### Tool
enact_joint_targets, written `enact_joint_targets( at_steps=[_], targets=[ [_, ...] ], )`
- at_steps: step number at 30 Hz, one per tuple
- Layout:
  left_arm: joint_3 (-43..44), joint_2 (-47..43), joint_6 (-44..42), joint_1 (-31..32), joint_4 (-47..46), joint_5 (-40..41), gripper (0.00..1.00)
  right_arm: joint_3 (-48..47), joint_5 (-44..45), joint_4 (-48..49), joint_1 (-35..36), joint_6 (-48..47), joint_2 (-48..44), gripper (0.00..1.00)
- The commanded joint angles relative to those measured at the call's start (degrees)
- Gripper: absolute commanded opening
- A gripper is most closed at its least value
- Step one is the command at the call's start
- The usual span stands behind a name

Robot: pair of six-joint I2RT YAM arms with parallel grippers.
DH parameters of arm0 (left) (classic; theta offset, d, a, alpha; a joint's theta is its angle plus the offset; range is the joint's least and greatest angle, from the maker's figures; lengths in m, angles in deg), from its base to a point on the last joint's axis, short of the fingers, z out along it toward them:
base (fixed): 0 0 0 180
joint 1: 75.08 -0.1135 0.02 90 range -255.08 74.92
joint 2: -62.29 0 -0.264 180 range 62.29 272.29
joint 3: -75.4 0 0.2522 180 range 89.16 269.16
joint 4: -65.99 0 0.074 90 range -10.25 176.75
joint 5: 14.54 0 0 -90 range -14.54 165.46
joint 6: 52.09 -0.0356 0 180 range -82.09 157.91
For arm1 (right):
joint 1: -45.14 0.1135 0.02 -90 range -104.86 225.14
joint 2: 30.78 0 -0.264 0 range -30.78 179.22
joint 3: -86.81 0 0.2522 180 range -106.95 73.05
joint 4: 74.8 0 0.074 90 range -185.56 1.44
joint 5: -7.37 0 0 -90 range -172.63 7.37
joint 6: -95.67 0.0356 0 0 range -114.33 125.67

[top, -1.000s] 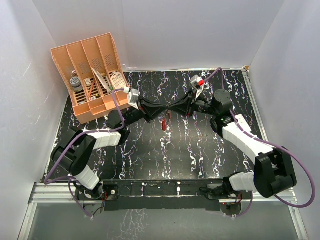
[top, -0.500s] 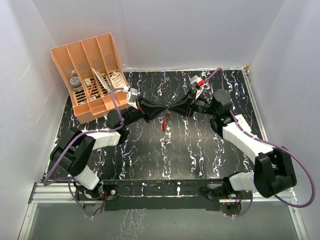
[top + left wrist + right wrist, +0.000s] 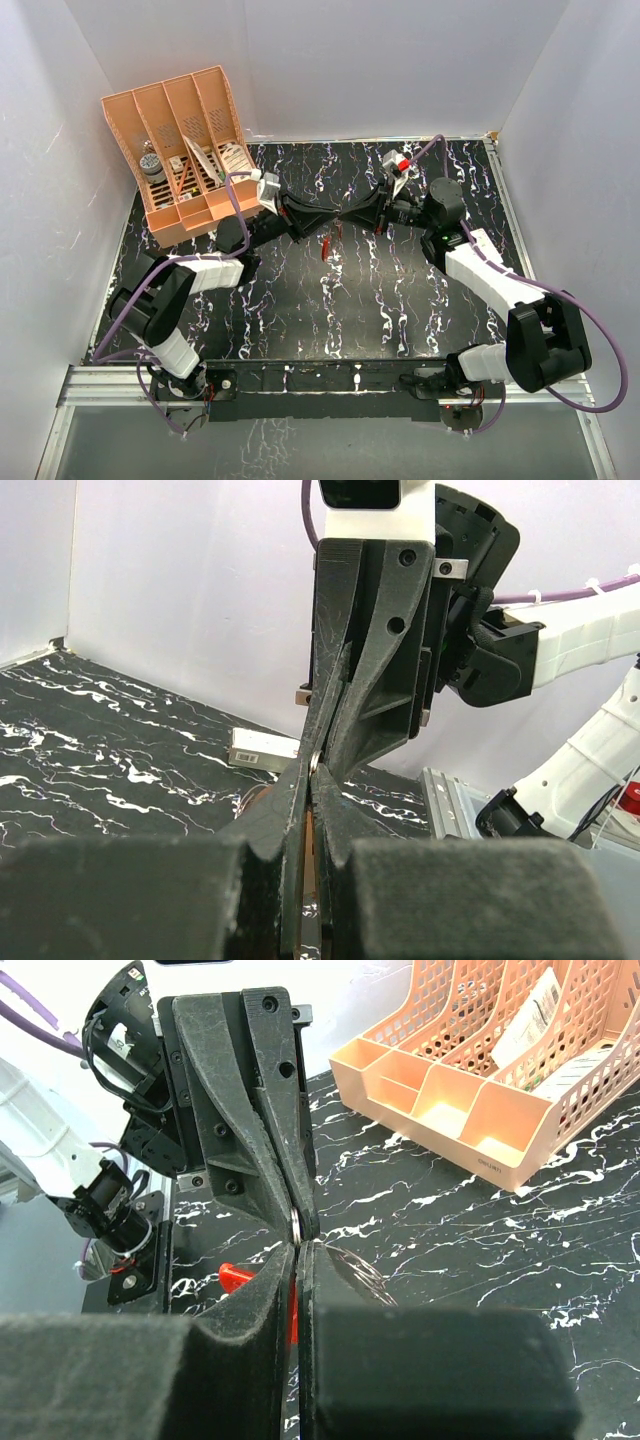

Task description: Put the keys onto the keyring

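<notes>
Both arms reach in over the middle of the black marbled worktop and meet tip to tip, approx. centre, a bit toward the far side. L end effector comes in from the left and R end effector from the right, so their noses touch or v. nearly touch.

L end effector: fingers pressed together, no gap. A thin red-brown sliver runs down the seam in its own wrist cam. That reads as the red key piece behind the fingers.

R end effector: fingers also pressed together, w/ the same red sliver showing in its seam. Can't tell if it actually grips the keyring or just closes beside it. A small metal glint sits right at the point where the two noses meet, and a fine wire-like arc curves off just beside it.

A small red piece, prob. the keys, sits just below and beside the meeting point on the near side. In the R wrist cam it pokes out left of the fingers. Can't tell if it dangles or lies on the worktop.

Peach slotted organiser stands at the far-left corner w/ bits in its slots, well apart from the tips. Small pale box lies on the worktop near the right wall.
</notes>
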Motion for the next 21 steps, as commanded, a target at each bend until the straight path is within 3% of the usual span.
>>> enact_joint_targets(
  at_steps=[1, 6, 12, 21],
  targets=[
    [3.06, -0.22, 1.13, 0.34, -12.19, -2.36, 0.0, -2.45, -0.51, 4.32, 0.48, 0.44, -0.22, 0.0],
    [3.13, -1.39, -0.1, 0.36, -7.66, -2.81, 0.01, -2.17, 0.87, 3.46, 0.48, -0.76, -1.16, 0.0],
    [3.69, -4.29, -5.07, 0.35, 3.18, -4.89, 0.11, -3.66, 2.1, -3.26, 0.48, -4.76, -1.09, 0.0],
    [6.86, -6.82, -12.67, 0.35, 20.4, -7.22, 0.1, -5.26, 3.13, -10.02, 0.46, -9.46, -1.05, 0.0]
  ],
)
